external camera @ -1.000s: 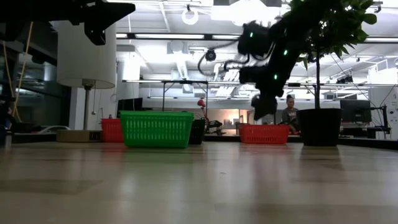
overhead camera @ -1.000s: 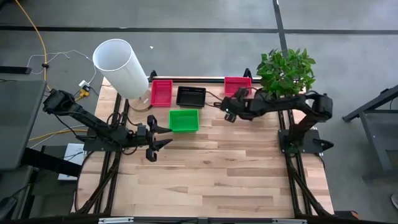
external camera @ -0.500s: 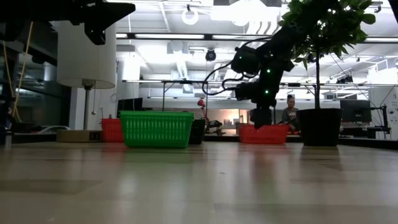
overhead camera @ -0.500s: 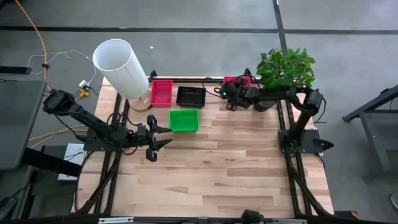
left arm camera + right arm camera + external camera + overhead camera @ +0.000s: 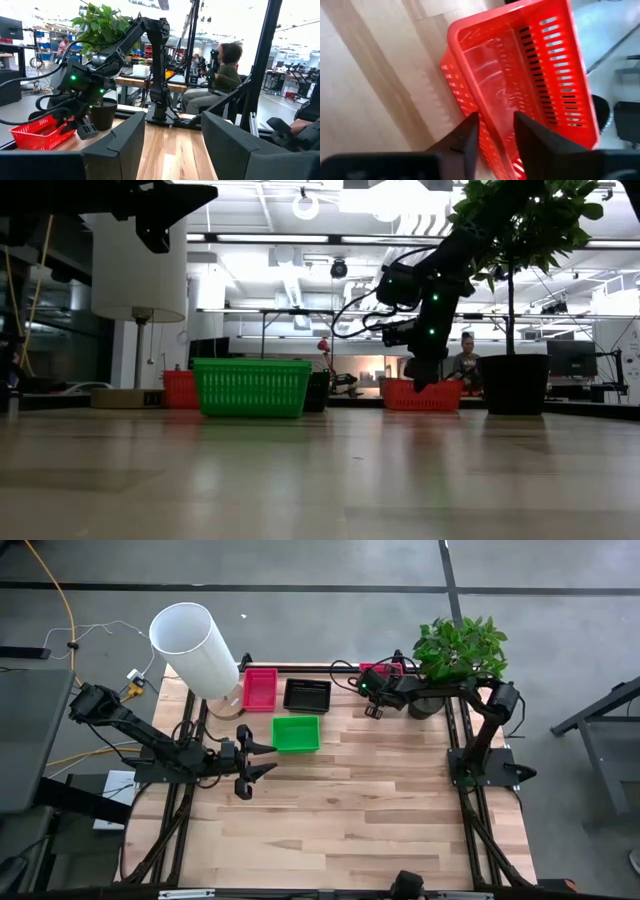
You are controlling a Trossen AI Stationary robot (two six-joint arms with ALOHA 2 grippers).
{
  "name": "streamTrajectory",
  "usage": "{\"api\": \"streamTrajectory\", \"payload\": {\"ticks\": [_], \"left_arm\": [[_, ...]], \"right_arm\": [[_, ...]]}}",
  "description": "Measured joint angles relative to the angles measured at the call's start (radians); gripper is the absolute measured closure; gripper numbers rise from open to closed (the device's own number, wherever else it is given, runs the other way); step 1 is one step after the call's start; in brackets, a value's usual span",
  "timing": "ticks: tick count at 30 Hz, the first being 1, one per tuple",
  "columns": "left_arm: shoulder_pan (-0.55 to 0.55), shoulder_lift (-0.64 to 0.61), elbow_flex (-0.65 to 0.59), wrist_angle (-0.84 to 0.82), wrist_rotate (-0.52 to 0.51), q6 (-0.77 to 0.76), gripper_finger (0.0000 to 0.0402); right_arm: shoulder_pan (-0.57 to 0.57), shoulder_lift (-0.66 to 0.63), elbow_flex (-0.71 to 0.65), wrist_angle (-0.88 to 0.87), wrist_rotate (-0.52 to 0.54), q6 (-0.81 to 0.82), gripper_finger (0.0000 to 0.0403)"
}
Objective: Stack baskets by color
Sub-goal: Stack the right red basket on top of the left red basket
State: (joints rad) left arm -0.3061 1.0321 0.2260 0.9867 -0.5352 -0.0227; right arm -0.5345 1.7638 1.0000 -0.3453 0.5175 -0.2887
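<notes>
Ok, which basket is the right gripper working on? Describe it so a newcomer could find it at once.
Start at the potted plant at the table's far right corner. Right beside it sits a red basket, with the right gripper straddling one of its side walls. The other red basket lies by the white cylinder; this one is the only basket with a gripper on it.

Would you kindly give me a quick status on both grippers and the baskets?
Right gripper astride the near wall of the red basket beside the plant pot, closing. Left gripper open, idle near the green basket. Nothing blocking.
</notes>
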Motion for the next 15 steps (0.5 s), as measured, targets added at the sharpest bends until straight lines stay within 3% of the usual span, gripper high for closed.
{"api": "streamTrajectory", "payload": {"ticks": [8,15], "left_arm": [[0.0,0.0,0.0,-0.001,0.001,0.0,0.0218],[0.0,0.0,0.0,0.0,0.0,0.0,0.0218]], "right_arm": [[-0.016,0.013,0.0,-0.023,-0.058,-0.008,0.0389],[-0.001,0.015,0.0,-0.026,-0.051,-0.024,0.0399]]}}
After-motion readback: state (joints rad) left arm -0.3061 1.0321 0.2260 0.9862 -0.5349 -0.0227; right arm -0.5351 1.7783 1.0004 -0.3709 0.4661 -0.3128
